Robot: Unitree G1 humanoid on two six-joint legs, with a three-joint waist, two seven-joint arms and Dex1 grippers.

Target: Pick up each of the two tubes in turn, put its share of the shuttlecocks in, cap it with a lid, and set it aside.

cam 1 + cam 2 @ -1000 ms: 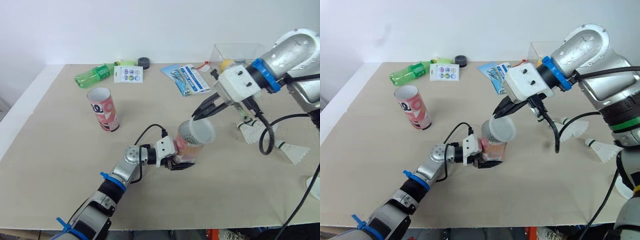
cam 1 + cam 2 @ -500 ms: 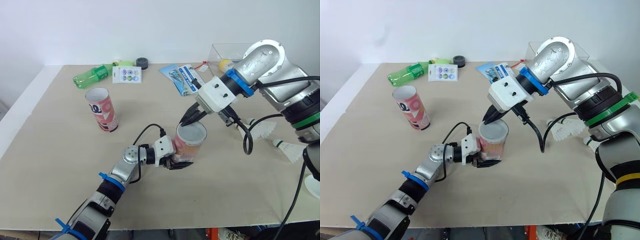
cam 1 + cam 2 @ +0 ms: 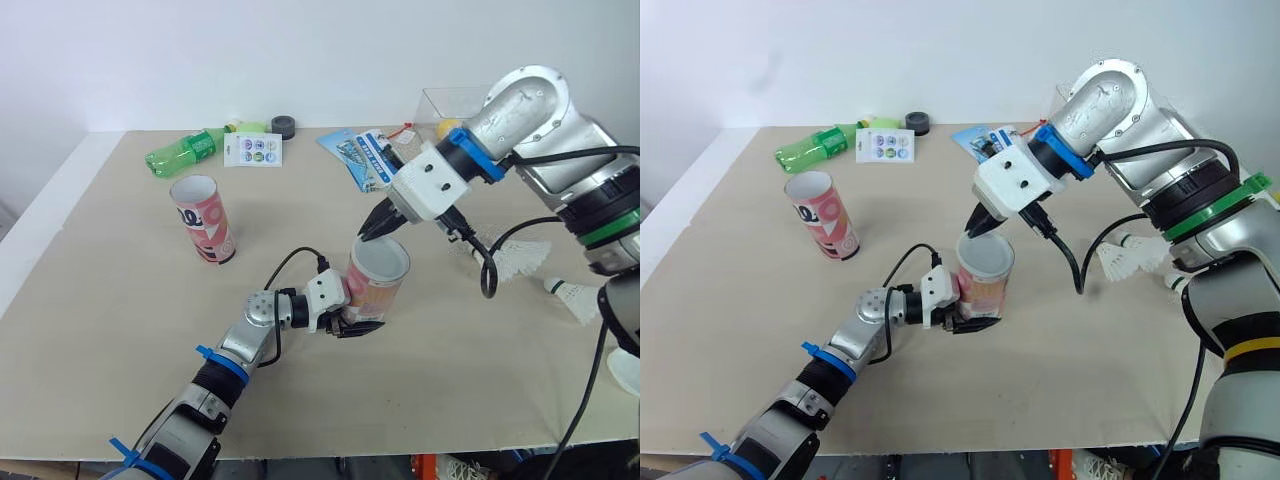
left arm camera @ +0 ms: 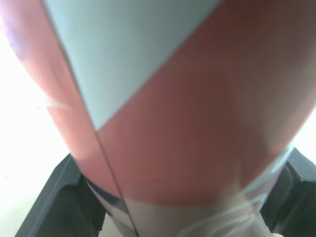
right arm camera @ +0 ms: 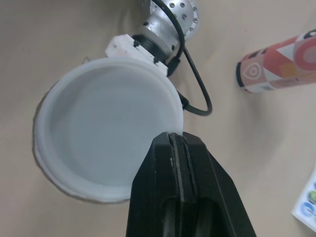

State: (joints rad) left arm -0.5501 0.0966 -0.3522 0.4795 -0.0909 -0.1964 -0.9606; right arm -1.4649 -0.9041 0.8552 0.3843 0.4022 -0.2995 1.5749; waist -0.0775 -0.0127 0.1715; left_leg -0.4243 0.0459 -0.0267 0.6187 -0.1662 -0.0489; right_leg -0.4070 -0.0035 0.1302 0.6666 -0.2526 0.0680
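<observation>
At far left I see the other tube (image 3: pixel 205 218) standing open on the table (image 3: pixel 100 300). Mid-table, my left gripper (image 3: pixel 354 324) clamps the tube (image 3: pixel 376 292) near its base, holding it upright. The lid (image 3: pixel 381 259) sits on its mouth, my right gripper (image 3: pixel 372 232) pinched onto the rim. Three shuttlecocks (image 3: pixel 520 258) lie to the right.

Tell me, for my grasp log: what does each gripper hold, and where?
Left gripper clamps the tube's lower side; right gripper pinches the lid by its rim.
</observation>
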